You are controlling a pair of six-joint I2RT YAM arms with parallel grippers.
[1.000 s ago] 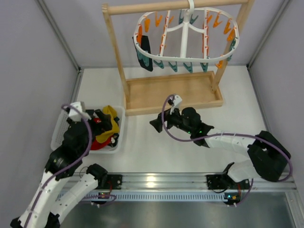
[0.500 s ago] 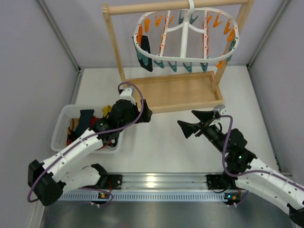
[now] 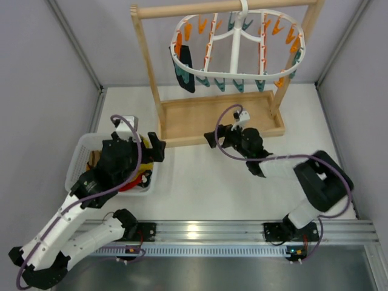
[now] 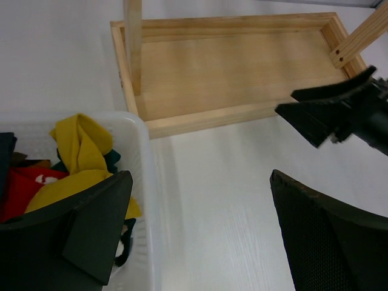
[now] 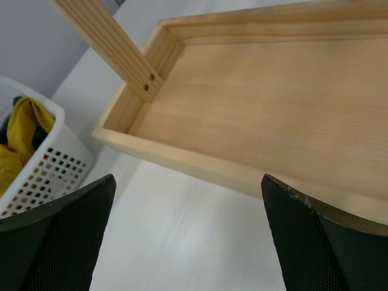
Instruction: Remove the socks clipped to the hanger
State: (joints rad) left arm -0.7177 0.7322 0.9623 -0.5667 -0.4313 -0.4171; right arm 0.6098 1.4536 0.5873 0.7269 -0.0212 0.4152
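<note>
While dark sock (image 3: 184,65) hangs on hanger (image 3: 235,53), left tool (image 4: 200,212), right tool (image 5: 188,236) spread

White table (image 3: 200,182) in view, and two things sit on it. At 12 o'clock stands the wooden rack's tray base (image 3: 221,115), long side facing us. Over at 9 o'clock there's the white basket (image 3: 76,162), its far corner just beside the tray's near-left corner.

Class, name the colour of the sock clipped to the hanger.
The sock is near-black; see top external view.
</note>
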